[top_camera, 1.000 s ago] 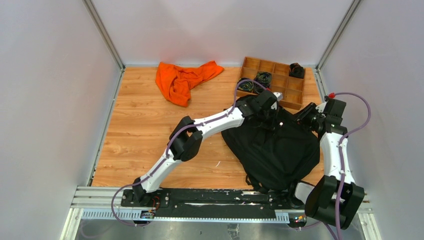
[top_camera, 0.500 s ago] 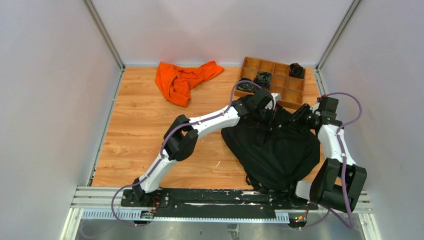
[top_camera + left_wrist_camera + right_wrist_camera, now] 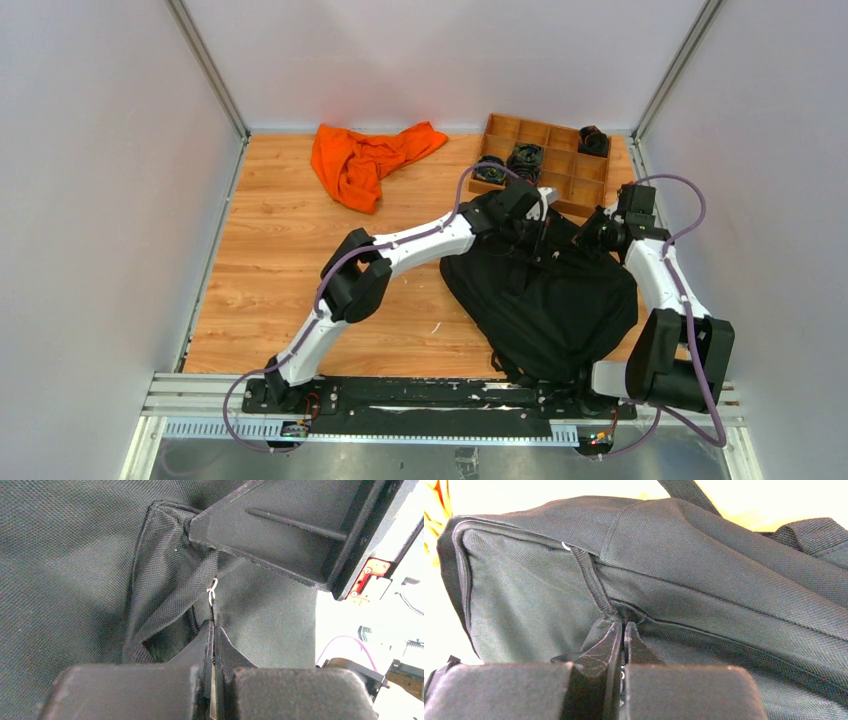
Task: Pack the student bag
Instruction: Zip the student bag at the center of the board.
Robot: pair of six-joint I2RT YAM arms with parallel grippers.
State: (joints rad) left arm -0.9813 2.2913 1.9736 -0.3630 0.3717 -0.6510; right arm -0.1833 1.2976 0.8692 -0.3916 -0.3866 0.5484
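The student bag (image 3: 545, 300), a large black backpack, lies on the right half of the wooden table, its top pointing to the far side. At that top end my left gripper (image 3: 535, 228) is shut on a thin zipper pull (image 3: 212, 596) with a small metal ring, beside a partly open zipper gap (image 3: 167, 637). My right gripper (image 3: 587, 238) is just to its right. In the right wrist view this gripper (image 3: 623, 626) is shut on the lower end of a black pull strap (image 3: 593, 585) that runs along the bag's (image 3: 704, 555) seam. The bag's inside is hidden.
An orange cloth (image 3: 365, 160) lies crumpled at the far left-centre. A wooden compartment tray (image 3: 565, 185) with dark coiled items (image 3: 526, 155) stands at the far right, close behind both grippers. Grey walls close in the table on three sides.
My right gripper has moved left and down to the bag's top and shut on the pull strap. The left arm has shifted slightly left, still gripping.
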